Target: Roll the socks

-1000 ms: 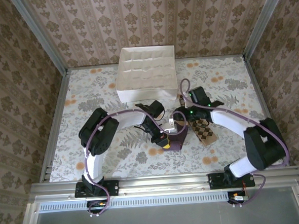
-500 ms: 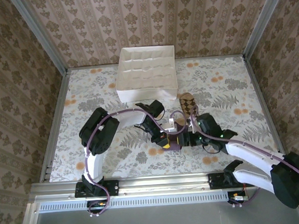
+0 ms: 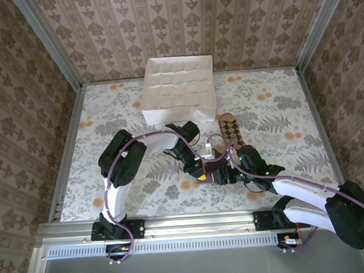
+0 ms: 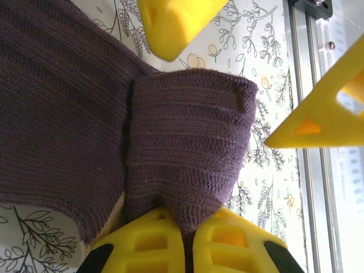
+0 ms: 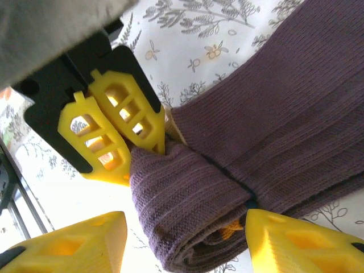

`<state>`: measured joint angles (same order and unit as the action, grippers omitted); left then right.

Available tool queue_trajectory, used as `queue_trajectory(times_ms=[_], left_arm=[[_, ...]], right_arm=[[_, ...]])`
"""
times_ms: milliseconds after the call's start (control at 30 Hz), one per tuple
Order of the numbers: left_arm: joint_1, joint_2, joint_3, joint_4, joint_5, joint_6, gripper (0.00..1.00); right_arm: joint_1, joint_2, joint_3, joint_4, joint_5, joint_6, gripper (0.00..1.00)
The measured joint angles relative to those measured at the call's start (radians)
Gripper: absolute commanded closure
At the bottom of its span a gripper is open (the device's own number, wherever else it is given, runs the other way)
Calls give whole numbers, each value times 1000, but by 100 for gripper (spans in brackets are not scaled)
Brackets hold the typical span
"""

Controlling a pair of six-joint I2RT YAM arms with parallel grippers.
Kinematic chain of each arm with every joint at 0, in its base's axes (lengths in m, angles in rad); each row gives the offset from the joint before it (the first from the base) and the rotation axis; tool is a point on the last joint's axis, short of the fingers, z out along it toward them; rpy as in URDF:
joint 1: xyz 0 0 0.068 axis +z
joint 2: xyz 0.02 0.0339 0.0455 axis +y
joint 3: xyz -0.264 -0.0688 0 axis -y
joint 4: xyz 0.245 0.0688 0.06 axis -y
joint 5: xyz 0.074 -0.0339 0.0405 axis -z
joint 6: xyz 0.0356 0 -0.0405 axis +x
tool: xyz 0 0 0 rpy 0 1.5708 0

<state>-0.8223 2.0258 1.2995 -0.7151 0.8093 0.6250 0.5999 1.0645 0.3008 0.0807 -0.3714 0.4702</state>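
Just swung right end effector (image 5: 182, 242) off checked sock (image 3: 231, 130) at 1 o'clock, spread astride the half-rolled purple sock (image 5: 187, 187) pinched in left end effector (image 4: 186, 230), probably to keep rolling.

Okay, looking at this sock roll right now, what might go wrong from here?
The left gripper pinches only a thin fold of the purple sock; it may slip and the roll may loosen.
The right gripper is open astride the roll, close to the left gripper; closing could hit it.
The checked sock lies apart and may get left out.
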Motion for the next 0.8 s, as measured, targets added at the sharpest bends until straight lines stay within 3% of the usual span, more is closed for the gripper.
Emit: queue_trajectory(times_ms=[233,433,500,600,800], left_arm=[[6,6,0,5,18,-4,100],[12,6,-6,12,20,-29,100],[16,6,-16,27,25,-43,100],[18,-7,-39,61,29,-63,100],[10,-55,-104,160,6,-69,88]], right_arm=[[47,92,28,31,-2,-29,48],[50,188,73,32,15,-29,85],[50,202,82,31,23,-21,92],[52,206,97,6,38,-6,98],[62,180,104,-37,81,40,100]])
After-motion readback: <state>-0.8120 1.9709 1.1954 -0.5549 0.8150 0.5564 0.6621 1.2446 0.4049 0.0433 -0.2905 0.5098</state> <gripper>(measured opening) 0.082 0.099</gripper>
